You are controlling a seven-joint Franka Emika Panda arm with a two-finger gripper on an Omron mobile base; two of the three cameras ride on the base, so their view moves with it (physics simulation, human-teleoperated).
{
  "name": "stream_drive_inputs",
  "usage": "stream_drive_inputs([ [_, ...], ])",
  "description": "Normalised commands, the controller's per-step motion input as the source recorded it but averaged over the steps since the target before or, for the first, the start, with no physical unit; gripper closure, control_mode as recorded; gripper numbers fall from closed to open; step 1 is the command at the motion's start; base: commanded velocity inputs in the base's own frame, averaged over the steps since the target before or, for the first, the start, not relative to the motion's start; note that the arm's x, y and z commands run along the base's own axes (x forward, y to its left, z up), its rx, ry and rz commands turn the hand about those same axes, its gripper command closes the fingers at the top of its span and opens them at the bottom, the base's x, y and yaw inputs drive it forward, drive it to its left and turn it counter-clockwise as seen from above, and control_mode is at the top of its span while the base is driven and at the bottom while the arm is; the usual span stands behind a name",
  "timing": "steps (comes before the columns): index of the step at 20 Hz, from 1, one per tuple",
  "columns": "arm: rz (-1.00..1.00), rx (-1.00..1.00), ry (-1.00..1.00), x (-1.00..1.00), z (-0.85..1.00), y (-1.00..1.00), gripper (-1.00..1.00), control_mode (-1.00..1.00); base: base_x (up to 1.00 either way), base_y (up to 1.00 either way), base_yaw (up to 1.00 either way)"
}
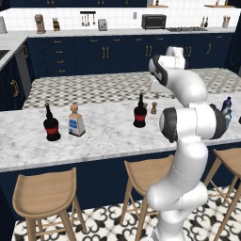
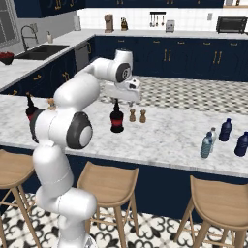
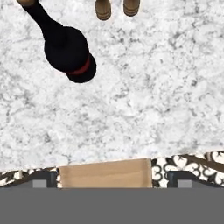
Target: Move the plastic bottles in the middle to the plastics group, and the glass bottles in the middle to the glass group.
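A black round-bodied glass bottle (image 1: 140, 115) (image 2: 116, 121) (image 3: 70, 50) with a red band stands mid-counter. My gripper (image 1: 157, 90) (image 2: 117, 99) (image 3: 111, 181) hovers above and just beside it, open, with nothing between its fingers. At the far left stand a twin black bottle (image 1: 51, 127) (image 2: 30, 110) and a clear square bottle (image 1: 76, 123) with a blue label, the glass group. At the right end, a teal bottle (image 2: 207, 145) (image 1: 228, 117) and a pale whitish bottle (image 2: 213, 137) stand close to two navy bottles (image 2: 225, 130) (image 2: 241, 144). The arm partly hides them in the left base view.
Two small brown shakers (image 1: 153, 108) (image 2: 137, 116) (image 3: 103, 8) stand just behind the middle black bottle. Wooden stools (image 1: 44, 193) (image 2: 109, 184) (image 3: 105, 173) line the marble counter's (image 1: 108, 141) near edge. A sink (image 2: 41, 51) lies at the far left.
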Motion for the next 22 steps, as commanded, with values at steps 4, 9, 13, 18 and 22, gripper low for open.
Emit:
stream_drive_inputs([
  [4,0.00,-0.08,0.00,0.68,-0.04,0.65,-1.00,-1.00,0.00,0.00,0.00],
  [9,0.00,-0.06,-0.04,0.69,-0.16,0.37,-1.00,-1.00,0.00,0.00,0.00],
  [13,0.00,0.00,0.00,0.81,-0.19,0.16,-1.00,-1.00,0.00,0.00,0.00],
  [18,0.00,0.00,0.03,0.72,-0.24,0.05,-1.00,-1.00,0.00,0.00,0.00],
  [22,0.00,0.00,0.07,0.62,-0.29,-0.04,-1.00,-1.00,0.00,0.00,0.00],
])
